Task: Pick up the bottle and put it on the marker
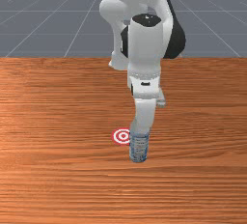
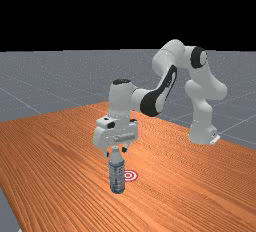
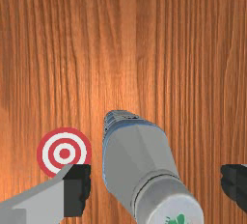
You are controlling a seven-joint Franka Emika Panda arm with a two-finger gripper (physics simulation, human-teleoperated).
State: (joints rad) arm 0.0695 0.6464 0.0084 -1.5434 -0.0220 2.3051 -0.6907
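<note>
Orange-brown wooden counter [image 1: 58,189] carries the upright blue-and-grey plastic bottle [image 2: 117,173], near and right of the round red-and-white marker [image 1: 122,136] in front view. White two-finger gripper [image 3: 157,186]: fingers apart about bottle cap. Remaining: grasp, lift, place.

Surface Markings: Lettering Illegible

The bottle [image 2: 116,172] is bearing a blue-and-white label [image 1: 139,147] around its body; the print is appearing too small to read. The cap [image 3: 169,206] is carrying a green emblem [image 3: 176,219] on its top face. On the table [image 1: 58,179], the marker [image 3: 64,153] is displaying a target sign: concentric red and white rings are surrounding a red centre dot
</note>
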